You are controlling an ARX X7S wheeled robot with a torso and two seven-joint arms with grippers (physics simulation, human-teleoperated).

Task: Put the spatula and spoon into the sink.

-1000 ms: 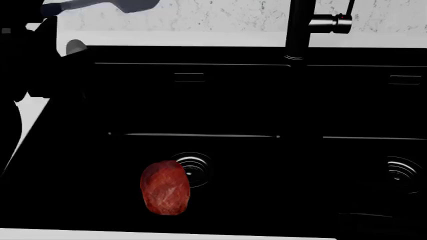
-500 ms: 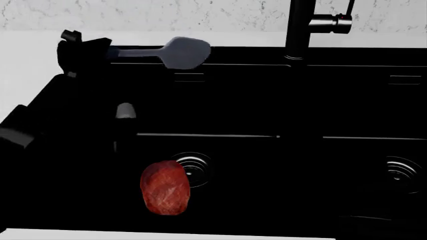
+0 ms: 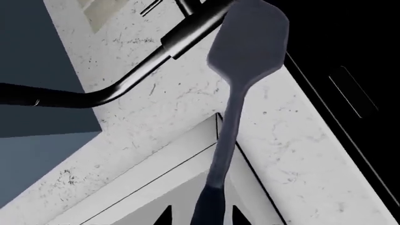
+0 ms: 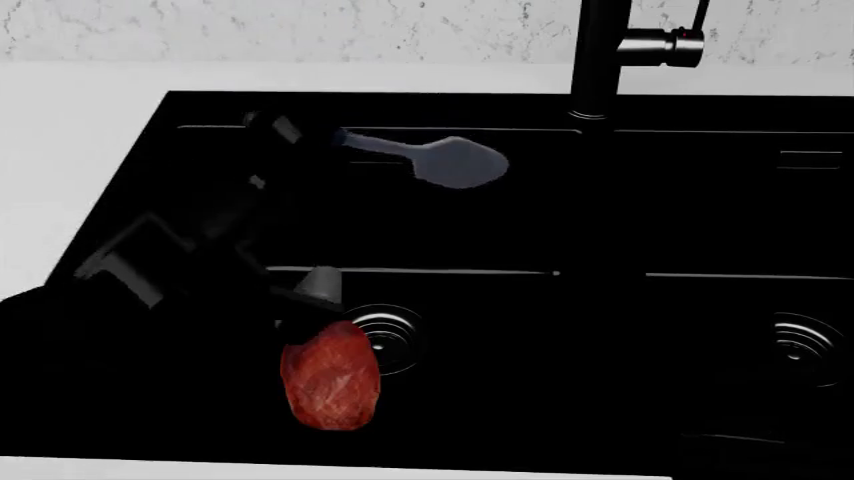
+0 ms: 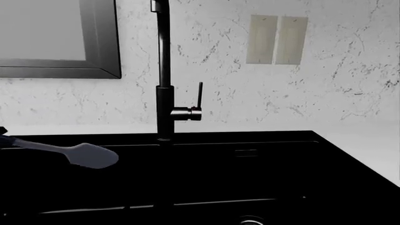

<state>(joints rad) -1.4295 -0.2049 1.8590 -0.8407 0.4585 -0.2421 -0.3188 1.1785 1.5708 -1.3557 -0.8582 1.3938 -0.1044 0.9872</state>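
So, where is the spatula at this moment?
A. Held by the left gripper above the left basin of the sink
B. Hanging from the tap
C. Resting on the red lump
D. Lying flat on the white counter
A: the left gripper holds the spatula by its handle, blade out over the sink.

Over the last second the left hand [image 4: 287, 130] has swung from the far-left edge of the head view, out over the bench, to above the left basin of the sink [image 4: 534, 220]. The spatula [image 4: 447, 160] it grips has travelled along, its blade dropping from 11 o'clock of the view toward the centre, now pointing to 3 o'clock, nearer the tap [image 4: 598, 60].
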